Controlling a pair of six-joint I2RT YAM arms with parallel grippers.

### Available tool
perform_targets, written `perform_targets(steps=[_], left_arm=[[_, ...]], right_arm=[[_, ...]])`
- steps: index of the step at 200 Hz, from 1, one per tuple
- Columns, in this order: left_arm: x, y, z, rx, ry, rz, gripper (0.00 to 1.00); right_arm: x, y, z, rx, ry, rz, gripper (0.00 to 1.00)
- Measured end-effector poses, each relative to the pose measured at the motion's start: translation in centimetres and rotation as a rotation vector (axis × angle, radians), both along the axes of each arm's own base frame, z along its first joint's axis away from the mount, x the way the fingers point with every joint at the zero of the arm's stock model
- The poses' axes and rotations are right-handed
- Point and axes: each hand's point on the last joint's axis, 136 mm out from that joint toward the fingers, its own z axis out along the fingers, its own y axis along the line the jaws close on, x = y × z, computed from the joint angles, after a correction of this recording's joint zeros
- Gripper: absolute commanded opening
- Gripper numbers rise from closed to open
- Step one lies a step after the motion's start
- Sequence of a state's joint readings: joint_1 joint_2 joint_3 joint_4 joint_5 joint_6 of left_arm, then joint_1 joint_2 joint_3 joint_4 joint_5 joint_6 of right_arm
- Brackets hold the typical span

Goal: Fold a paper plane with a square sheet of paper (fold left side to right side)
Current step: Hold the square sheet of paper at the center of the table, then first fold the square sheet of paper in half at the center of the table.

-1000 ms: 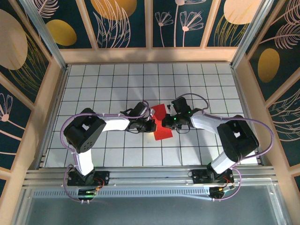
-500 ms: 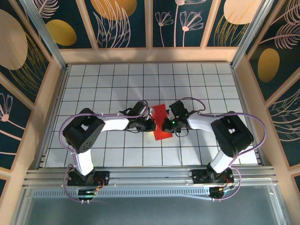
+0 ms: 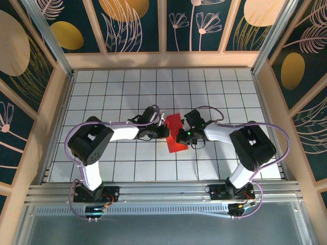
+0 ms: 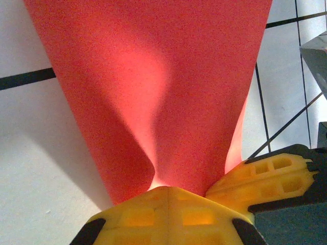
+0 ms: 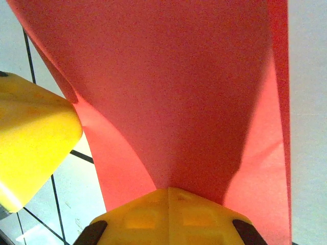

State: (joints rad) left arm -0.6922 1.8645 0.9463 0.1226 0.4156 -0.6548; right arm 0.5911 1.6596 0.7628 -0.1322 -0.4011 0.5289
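Overhead, we look down on the whole table (image 3: 102,92); our two wrist cameras face the same red paper (image 4: 153,61) closely.

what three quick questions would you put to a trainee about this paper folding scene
1. True or false: the red paper lies flat and untouched on the table.
2. Left hand and right hand: which grips the red paper? A left, B right, C both.
3. Fill in: the hands meet near the ____ of the table.

Key: 1 false; 2 C; 3 centre.
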Motion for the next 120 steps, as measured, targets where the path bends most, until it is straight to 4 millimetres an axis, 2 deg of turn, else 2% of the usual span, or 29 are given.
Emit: perform_targets(steps=[120], left_arm=[[1.1, -0.1, -1.5, 0.031, -0.001, 0.023, 0.0]], right_arm=[[0.3, 0.2, -0.1, -0.003, -0.013, 0.022, 0.0]])
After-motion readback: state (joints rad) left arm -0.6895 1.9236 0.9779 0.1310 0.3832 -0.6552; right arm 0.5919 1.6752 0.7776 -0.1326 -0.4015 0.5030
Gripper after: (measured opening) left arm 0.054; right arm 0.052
